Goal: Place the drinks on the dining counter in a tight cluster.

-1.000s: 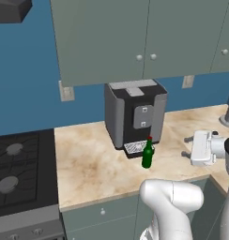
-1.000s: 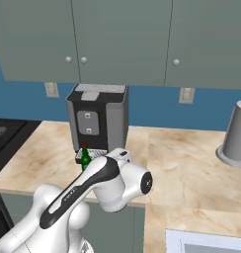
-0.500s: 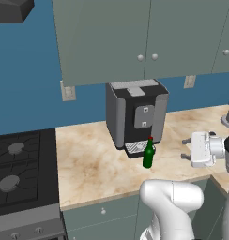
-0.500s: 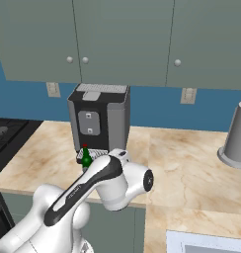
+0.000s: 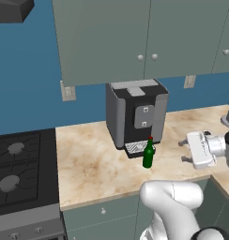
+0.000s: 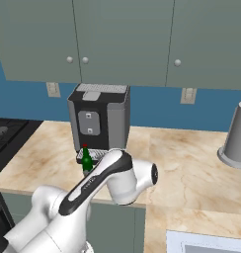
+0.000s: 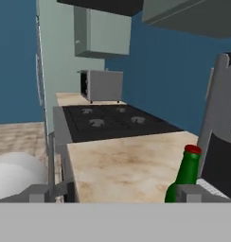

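Home kitchen, marble counter (image 5: 93, 164), gas stove (image 5: 20, 171), coffee machine (image 5: 135, 115), wall cabinets (image 5: 135, 37)

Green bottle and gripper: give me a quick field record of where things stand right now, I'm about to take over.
bottle: slim dark green bottle, red cap, upright
location: kitchen counter, at the coffee machine's drip tray
gripper: gripper open, holding nothing
gripper position: to the right of the bottle in the left base view, apart from it
stove: stove at the counter's left end
task status: bottle not yet picked up
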Motion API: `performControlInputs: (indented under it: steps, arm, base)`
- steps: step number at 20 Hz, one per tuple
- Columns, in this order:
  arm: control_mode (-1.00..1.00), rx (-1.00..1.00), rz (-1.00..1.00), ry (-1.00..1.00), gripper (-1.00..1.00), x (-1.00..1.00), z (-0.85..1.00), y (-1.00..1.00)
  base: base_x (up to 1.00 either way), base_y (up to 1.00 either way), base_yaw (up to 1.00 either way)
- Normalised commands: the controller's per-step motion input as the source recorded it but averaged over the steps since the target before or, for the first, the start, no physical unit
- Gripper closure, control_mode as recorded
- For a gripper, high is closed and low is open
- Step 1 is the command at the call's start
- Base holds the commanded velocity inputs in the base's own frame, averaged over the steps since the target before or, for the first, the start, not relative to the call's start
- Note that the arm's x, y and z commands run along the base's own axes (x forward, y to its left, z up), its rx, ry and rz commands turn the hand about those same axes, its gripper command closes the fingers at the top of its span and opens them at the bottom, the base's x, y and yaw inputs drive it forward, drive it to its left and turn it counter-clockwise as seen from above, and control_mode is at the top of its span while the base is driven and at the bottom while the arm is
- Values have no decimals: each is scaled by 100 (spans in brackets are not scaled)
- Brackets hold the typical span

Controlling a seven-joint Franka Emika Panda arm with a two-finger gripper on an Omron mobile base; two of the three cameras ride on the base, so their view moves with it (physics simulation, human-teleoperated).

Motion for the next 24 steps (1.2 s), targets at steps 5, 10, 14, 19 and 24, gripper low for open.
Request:
performControlInputs:
  steps: [5, 10, 14, 19, 24]
  arm:
    - [-100, 2, 15, 0, -100, 5, -4, 0]
    - [-100, 1, 13, -2, -100, 10, -7, -1]
    - [-100, 0, 0, -12, -100, 13, -9, 11]
    - [-100, 0, -10, -7, -100, 22, -8, 12]
    - [-100, 0, -14, -2, -100, 25, -13, 14]
  base:
    - [0, 0, 0]
    - [0, 0, 0]
    - [0, 0, 0]
    - [0, 0, 0]
    - [0, 0, 0]
